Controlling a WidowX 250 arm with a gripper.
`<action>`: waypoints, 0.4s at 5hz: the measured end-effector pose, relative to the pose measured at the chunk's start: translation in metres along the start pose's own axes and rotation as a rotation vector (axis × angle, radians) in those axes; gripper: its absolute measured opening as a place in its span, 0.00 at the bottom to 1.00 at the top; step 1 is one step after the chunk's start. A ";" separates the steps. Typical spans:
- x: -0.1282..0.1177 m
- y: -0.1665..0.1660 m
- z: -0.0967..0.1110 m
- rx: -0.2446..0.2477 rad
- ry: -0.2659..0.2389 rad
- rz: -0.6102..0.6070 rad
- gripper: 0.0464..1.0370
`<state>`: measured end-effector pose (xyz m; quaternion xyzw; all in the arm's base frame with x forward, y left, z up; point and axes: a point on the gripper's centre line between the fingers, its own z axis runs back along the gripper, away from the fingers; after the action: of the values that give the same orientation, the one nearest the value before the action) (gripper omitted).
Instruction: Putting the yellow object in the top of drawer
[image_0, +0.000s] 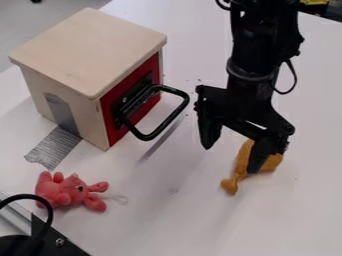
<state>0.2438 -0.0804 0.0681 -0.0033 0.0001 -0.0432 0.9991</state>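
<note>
The drumstick (271, 164) is lying right of centre, its long axis slanting, thin end pointing lower left. The tool (231, 158) is gaping.

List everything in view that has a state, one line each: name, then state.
Gripper: open, above the table, one finger in front of the yellow object.
Yellow object: lying on the table, outside the drawer.
Drawer: looks shut.
Pink toy: lying on the table.
Grey tape: stuck to box and table.
</note>
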 end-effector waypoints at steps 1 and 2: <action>-0.003 0.001 -0.006 0.005 0.022 0.000 0.96; 0.001 0.004 -0.004 -0.009 0.014 0.052 0.96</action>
<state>0.2456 -0.0763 0.0644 -0.0073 0.0076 -0.0171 0.9998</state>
